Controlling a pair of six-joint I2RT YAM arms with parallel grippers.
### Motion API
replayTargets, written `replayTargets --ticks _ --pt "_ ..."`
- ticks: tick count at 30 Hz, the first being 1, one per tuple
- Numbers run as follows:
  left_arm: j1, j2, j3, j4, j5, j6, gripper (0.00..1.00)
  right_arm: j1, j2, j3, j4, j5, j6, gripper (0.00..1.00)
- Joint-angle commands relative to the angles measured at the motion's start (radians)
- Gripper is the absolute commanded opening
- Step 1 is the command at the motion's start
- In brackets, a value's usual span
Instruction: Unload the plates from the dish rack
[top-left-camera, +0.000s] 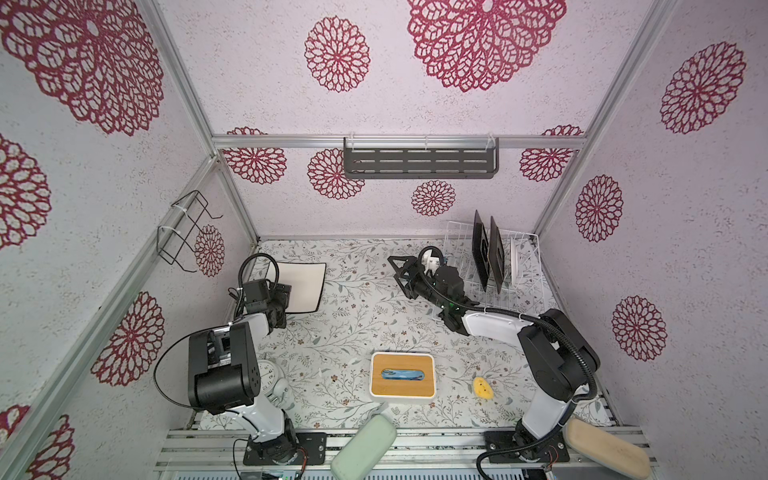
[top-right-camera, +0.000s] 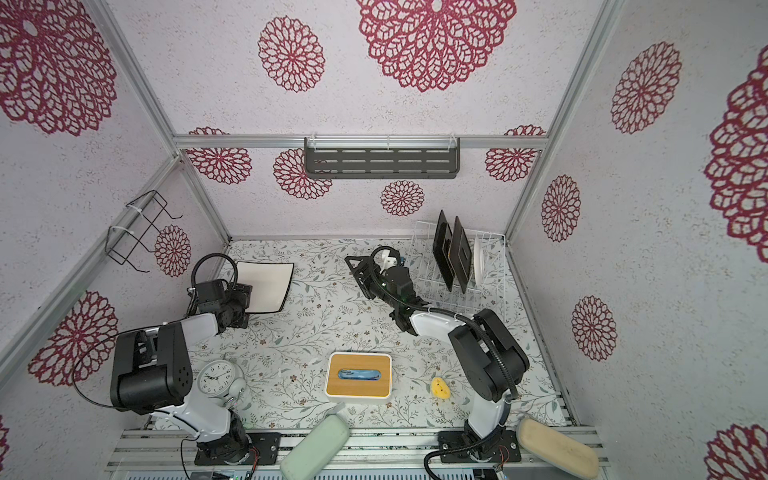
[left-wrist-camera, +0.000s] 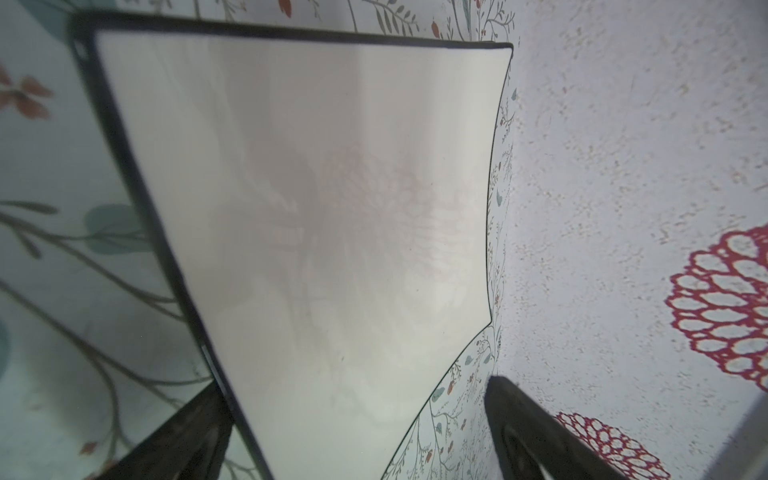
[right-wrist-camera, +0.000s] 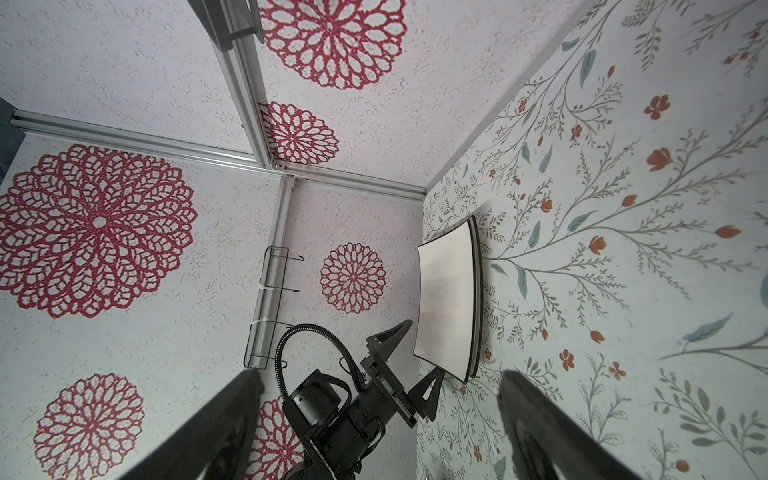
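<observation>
The cream square plate (top-left-camera: 305, 286) lies flat on the table (top-left-camera: 353, 324) near its far left corner, seemingly atop a second one in the right wrist view; two dark square plates (top-left-camera: 482, 253) and the round white plate (top-left-camera: 516, 259) stand upright in the dish rack (top-left-camera: 532, 274), so I judge three are left to lift out. The left gripper (right-wrist-camera: 423, 345) is spread wide at the cream plate's near edge, gripping nothing; the right gripper (top-left-camera: 400, 276), also spread and empty, hovers just beside the rack
</observation>
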Motion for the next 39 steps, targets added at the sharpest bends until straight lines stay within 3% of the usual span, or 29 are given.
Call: replayTargets --ticks 1,18,39 --pt "-0.014 -0.037 -0.018 0.036 -0.012 0.017 0.97 -0.008 -0.025 -0.003 0.072 -0.004 0.018 0.92" --pt "-0.014 0.008 0.013 0.057 0.022 0.023 0.97 -0.008 -0.033 -0.007 0.061 0.005 0.015 0.91" --pt "-0.011 -0.110 -0.099 0.041 0.014 0.041 0.97 -0.005 -0.079 -0.050 0.060 0.014 0.007 0.91"
